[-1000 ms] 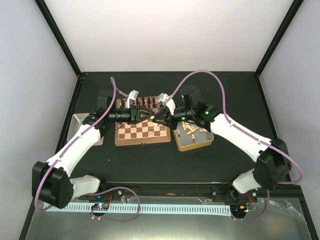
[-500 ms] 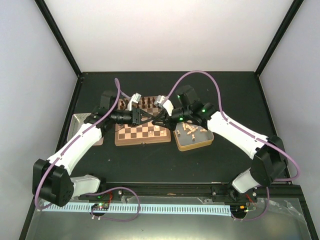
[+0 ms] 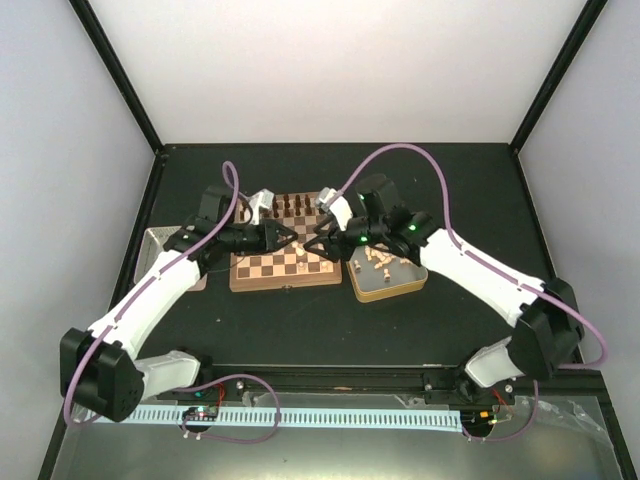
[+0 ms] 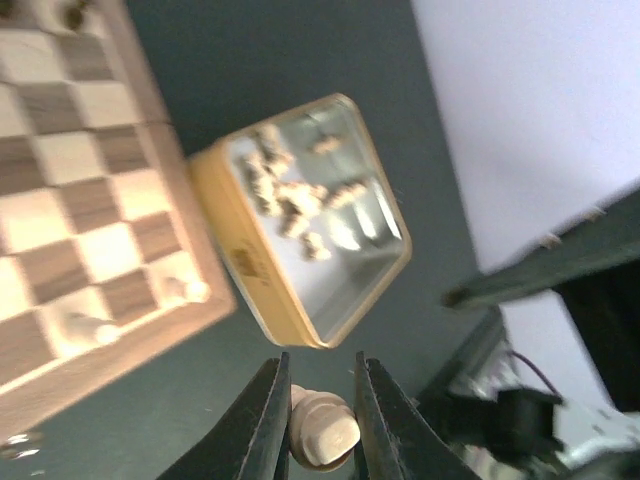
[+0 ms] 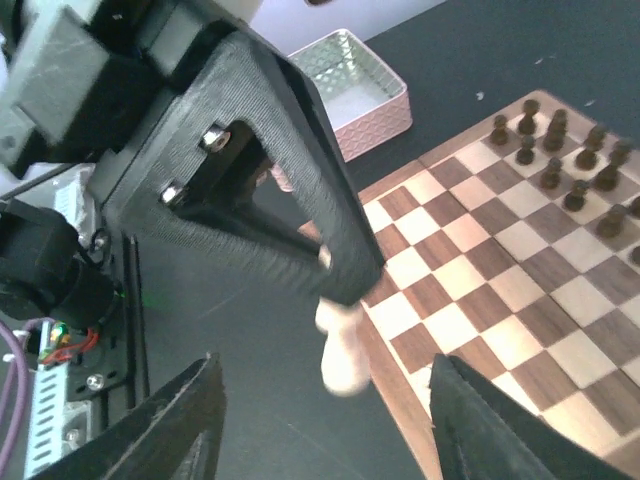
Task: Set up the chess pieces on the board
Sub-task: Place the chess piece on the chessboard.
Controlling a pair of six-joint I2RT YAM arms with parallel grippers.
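Observation:
My left gripper [image 3: 293, 238] hangs over the board [image 3: 285, 284], shut on a pale tan chess piece [image 4: 325, 430] that lies gripped sideways between its fingers. In the right wrist view the same piece [image 5: 345, 355] hangs from the left gripper's black fingers [image 5: 330, 250]. My right gripper [image 5: 330, 430] faces it with its jaws wide apart either side and touches nothing. Two pale pieces [image 4: 185, 290] stand on the board's near row. Several more pale pieces [image 4: 290, 195] lie in the gold-rimmed tin [image 4: 215, 235]. Dark brown pieces [image 5: 560, 150] line the far rows.
The gold-rimmed tin [image 3: 385, 290] sits just right of the board. A pale patterned tin [image 3: 158, 245] stands left of the board, seen also in the right wrist view [image 5: 350, 90]. Both arms meet above the board's middle.
The right gripper has opened and let go of the pale piece. The left gripper, which closed on it a moment earlier, now holds it alone. Both arms shifted slightly.

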